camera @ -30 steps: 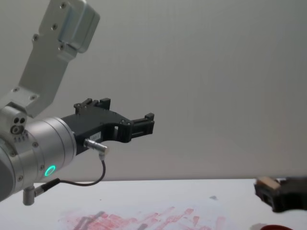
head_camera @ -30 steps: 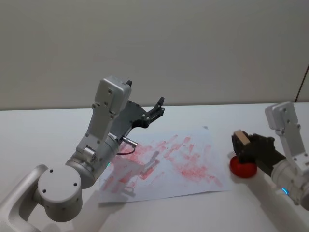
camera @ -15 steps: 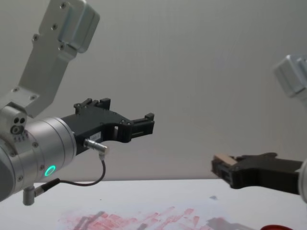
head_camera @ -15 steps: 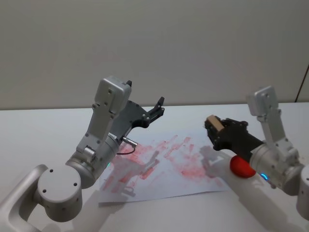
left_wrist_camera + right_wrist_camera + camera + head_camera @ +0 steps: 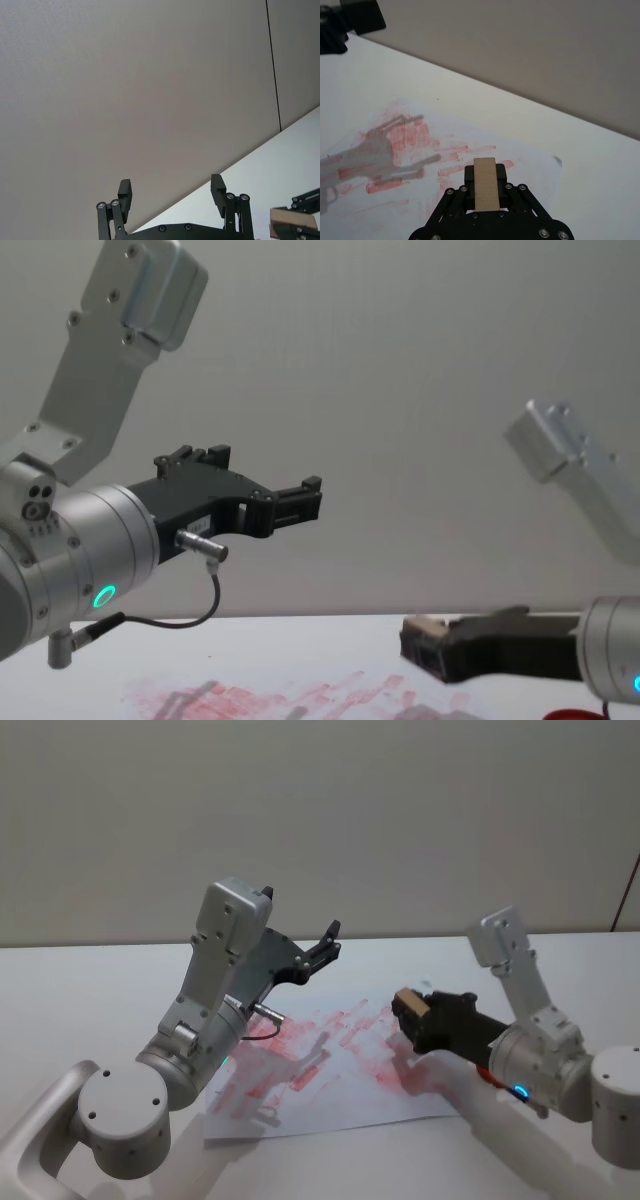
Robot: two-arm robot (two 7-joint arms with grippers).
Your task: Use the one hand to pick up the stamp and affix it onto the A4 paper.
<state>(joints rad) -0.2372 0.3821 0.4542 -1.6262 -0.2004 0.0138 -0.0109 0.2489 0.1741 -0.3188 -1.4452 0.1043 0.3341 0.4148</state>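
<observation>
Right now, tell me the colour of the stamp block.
The stamp is pale tan wood, clearest in the right wrist view.

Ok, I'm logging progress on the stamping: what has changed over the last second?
The right gripper, shut on the stamp, has swung left from beyond the right edge of the A4 paper to above its right part. The left gripper stays raised and open, and the paper has not moved.

Stamp (image 5: 408, 1003): underside and sides hidden between right tool (image 5: 411, 1018) jaws. A4 paper (image 5: 340, 1090): right edge partly covered by right arm; in chest view, cropped at bottom edge. Left tool (image 5: 171, 192): base cut off.
</observation>
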